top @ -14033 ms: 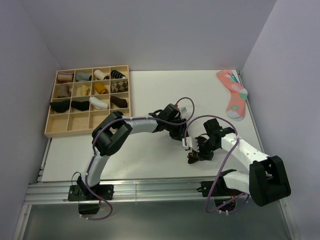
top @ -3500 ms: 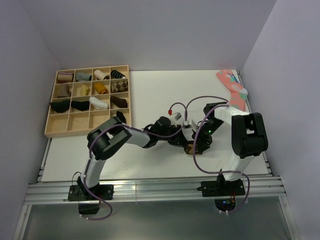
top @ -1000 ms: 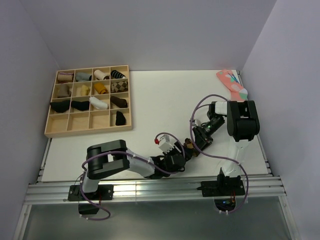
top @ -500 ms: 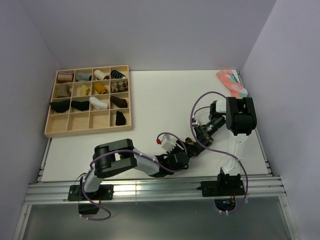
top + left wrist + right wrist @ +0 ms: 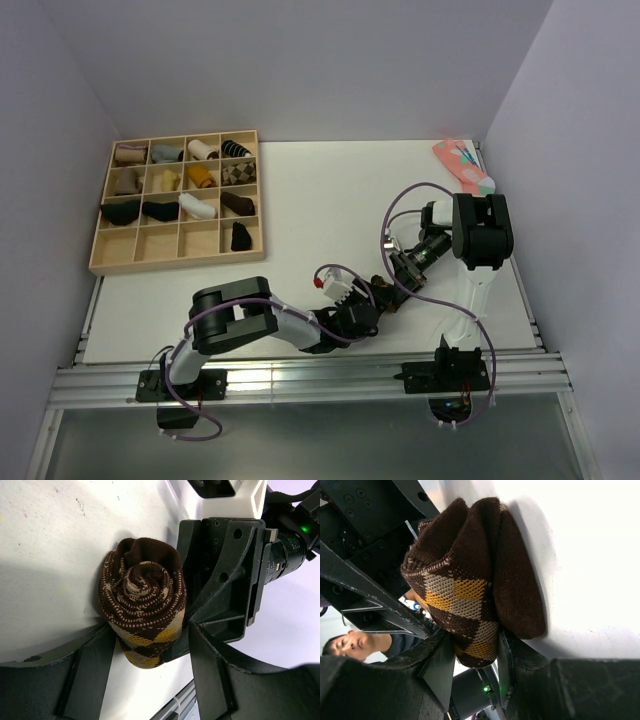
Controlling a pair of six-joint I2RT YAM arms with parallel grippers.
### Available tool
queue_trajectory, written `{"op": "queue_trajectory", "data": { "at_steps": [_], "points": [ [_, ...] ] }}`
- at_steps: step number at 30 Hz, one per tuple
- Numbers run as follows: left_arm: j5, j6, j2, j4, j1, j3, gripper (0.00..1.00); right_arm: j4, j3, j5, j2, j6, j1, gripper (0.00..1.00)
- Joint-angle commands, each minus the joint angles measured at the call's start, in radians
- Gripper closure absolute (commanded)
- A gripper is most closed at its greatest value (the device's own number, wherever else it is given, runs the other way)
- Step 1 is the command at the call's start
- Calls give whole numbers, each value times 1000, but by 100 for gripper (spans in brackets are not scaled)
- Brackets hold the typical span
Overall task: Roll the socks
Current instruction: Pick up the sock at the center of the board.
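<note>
Rolled sock (image 5: pixel 142 610) lies on tabletop (image 5: pixel 330 190), front-centre. Left fingers (image 5: pixel 95 670) sit part open around roll's sides. Right fingers (image 5: pixel 437 672) pinch opposite end, probably so spiral cannot unwind.

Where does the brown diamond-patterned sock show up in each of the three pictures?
Top external: rolled sock low, right of centre, small and mostly hidden.
Left wrist: rolled sock at centre, spiral end facing the camera.
Right wrist: rolled sock centre-left, seen side-on.
Shared landmark: the white table beside it.
</note>
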Motion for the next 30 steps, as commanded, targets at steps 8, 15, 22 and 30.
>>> {"op": "queue_trajectory", "data": {
  "at_steps": [8,15,22,30],
  "points": [
    [-16,69,25,-31,20,-13,36,-61,34,0,-65,-59,2,70],
    [-12,109,-8,22,52,-57,36,-61,69,-21,-93,-20,42,70],
    [33,178,-26,70,88,-67,36,-55,75,-52,-165,18,75,72],
    [28,184,-37,122,89,-91,37,-61,74,-85,-203,58,112,71]
  ]
}}
